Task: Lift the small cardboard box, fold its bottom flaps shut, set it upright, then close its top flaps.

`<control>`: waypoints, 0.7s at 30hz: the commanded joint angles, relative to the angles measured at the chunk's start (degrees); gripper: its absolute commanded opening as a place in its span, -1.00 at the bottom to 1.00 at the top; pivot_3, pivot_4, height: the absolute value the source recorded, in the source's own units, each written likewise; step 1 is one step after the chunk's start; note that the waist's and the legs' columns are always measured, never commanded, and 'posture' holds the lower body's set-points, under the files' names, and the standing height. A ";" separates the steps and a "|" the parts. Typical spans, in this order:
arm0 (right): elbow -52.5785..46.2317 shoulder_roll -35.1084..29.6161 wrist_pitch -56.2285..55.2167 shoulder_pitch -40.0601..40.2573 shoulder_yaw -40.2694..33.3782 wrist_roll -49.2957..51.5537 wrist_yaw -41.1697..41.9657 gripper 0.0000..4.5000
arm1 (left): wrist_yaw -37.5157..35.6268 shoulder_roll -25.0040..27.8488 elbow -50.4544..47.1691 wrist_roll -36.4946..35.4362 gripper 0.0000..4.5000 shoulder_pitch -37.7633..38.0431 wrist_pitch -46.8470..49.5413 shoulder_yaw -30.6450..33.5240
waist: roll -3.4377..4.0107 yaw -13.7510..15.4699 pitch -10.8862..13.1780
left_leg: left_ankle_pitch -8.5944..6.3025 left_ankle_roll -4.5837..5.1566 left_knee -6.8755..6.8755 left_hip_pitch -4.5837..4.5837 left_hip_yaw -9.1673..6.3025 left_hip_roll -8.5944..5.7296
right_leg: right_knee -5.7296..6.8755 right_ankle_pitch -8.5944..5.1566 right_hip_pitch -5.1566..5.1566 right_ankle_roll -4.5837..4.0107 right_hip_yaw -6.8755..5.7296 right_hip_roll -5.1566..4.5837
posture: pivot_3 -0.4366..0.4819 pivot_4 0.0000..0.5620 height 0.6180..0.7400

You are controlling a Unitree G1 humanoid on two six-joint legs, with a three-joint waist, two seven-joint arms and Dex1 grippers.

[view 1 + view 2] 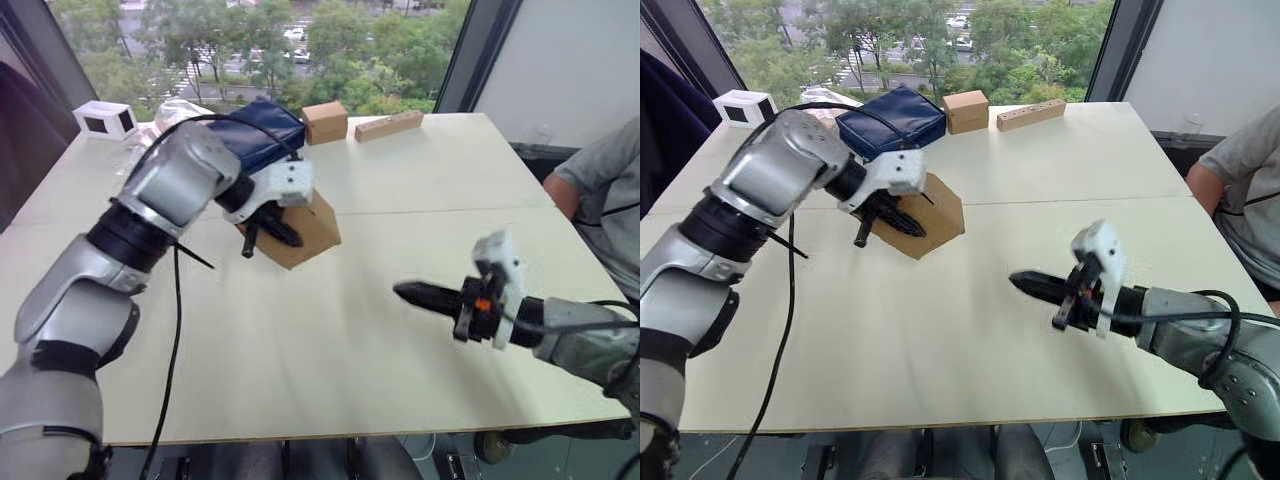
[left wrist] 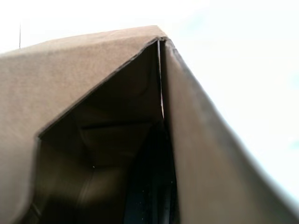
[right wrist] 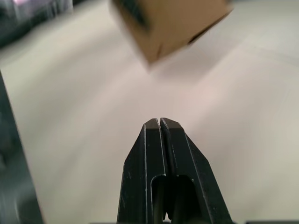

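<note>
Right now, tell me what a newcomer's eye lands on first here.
First, the small cardboard box, tilted in the air over the middle of the table, with the left gripper clamped on it, one finger inside. Next, the right gripper, fingers pressed together, pointing toward the box from the robot's right.

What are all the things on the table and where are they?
small cardboard box: one, plain brown, tilted in the air, left of the table's middle, held by the left gripper
squat box: one, brown, far edge of the table
long block: one, tan, far edge, right of the squat box
pouch: one, dark blue, far side, left of the squat box
small case: one, white with dark panels, far left corner
table: one, pale cream
person: one, grey sleeve, at the table's right edge
left gripper: black fingers, on the small cardboard box
right gripper: black fingers shut, holding nothing, above the table's near right part
</note>
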 commanded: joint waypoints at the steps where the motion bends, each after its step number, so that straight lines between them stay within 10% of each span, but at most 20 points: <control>1: -4.89 -0.48 -1.92 -0.02 2.94 -5.56 0.06 -0.99 | -2.25 1.09 -8.75 4.70 -1.00 0.12 1.83 -4.29 | 0.00 -0.16 0.00 | 0.00 0.00 0.00 -0.01 0.00 0.00 | 0.00 0.00 -0.02 0.00 0.01 -0.01 | -0.05 -0.47 1.00; 21: -5.96 8.22 -8.92 9.82 11.78 -23.81 -1.80 -0.99 | -6.63 -1.79 -15.02 9.72 -1.00 0.88 11.73 -11.96 | -0.01 -0.06 0.00 | 0.01 -0.01 0.09 0.02 -0.06 0.01 | 0.06 0.00 0.03 0.01 0.03 0.03 | -0.05 -0.47 1.00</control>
